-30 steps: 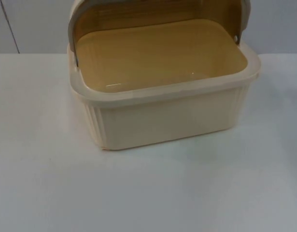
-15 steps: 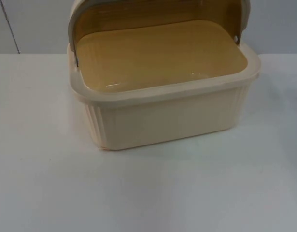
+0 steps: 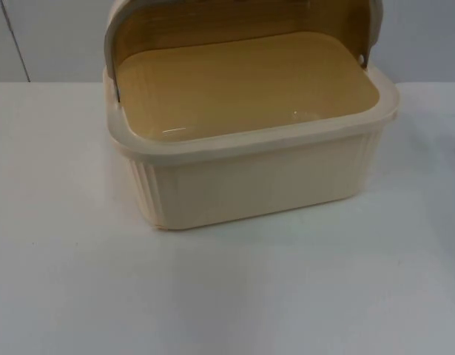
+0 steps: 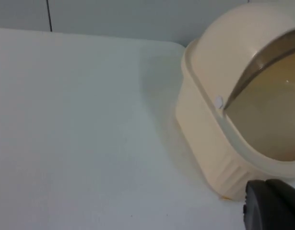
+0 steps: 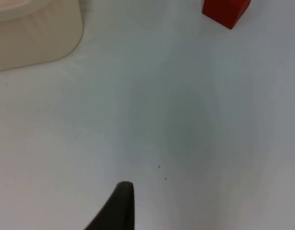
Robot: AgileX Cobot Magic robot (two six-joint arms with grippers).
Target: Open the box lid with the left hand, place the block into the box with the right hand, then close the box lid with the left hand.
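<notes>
A cream box [image 3: 257, 181] with ribbed walls stands at the back middle of the table, its tan inside bare. Its domed lid [image 3: 242, 15] is rolled back over the far rim. In the left wrist view the box [image 4: 209, 143] is close by, with the lid [image 4: 233, 52] raised over its rear, and my left gripper [image 4: 272, 208] hovers just off the box's near corner. A red block [image 5: 226, 10] lies on the table in the right wrist view, well ahead of my right gripper [image 5: 119, 206], which hangs above bare table. One corner of the box [image 5: 37, 33] is off to the block's side.
The white table [image 3: 227, 296] runs wide in front of the box and on both sides of it. A grey partition wall [image 3: 49, 37] closes the back edge.
</notes>
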